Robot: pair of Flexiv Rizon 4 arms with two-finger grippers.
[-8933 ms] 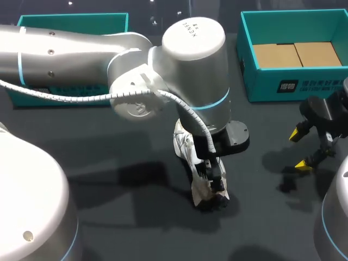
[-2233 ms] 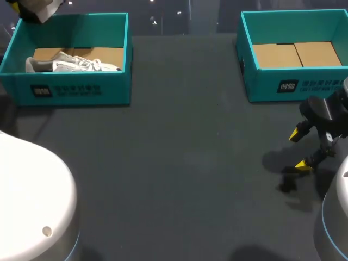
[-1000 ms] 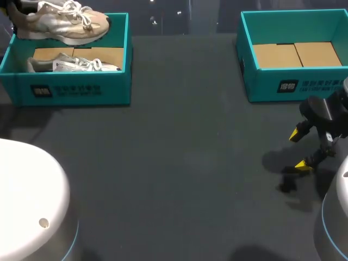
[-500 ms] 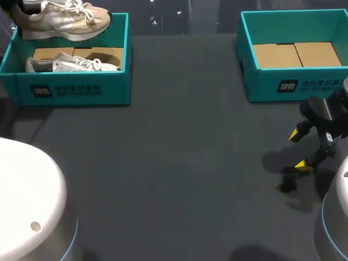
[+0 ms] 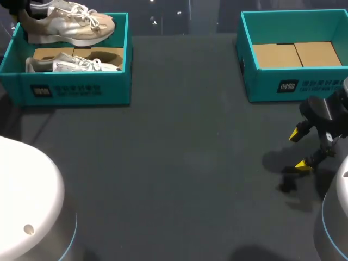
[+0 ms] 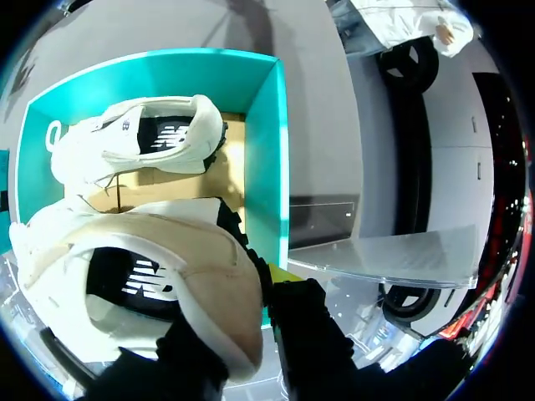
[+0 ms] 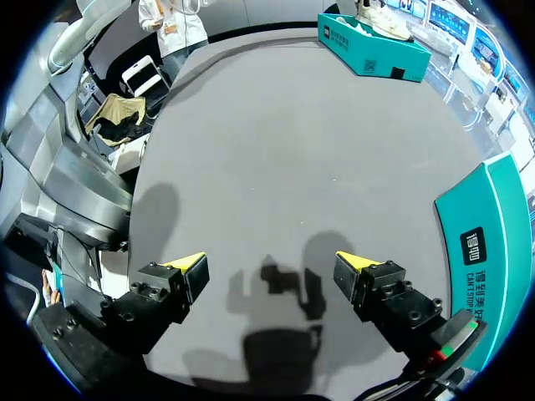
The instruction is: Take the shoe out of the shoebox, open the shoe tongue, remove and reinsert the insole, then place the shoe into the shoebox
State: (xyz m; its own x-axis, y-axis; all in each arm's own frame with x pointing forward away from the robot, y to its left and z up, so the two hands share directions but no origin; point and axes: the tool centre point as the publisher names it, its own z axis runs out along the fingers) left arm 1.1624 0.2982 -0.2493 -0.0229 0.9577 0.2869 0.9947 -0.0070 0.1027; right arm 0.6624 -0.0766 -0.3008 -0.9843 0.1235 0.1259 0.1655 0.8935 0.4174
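**Shoe over box**

We are clamping the beige mesh running shoe [image 5: 68,24] by its stiffer heel in our left gripper [image 6: 251,330], above the teal cardboard shoebox [image 5: 76,89] at the far left corner of the table [image 5: 179,163]; it is probably light and soft. Our right gripper [image 5: 298,149] is hanging open.

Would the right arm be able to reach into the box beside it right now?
Probably yes. The right box is open-topped and close by, nothing lies between it and the right gripper, whose fingers are apart and empty.
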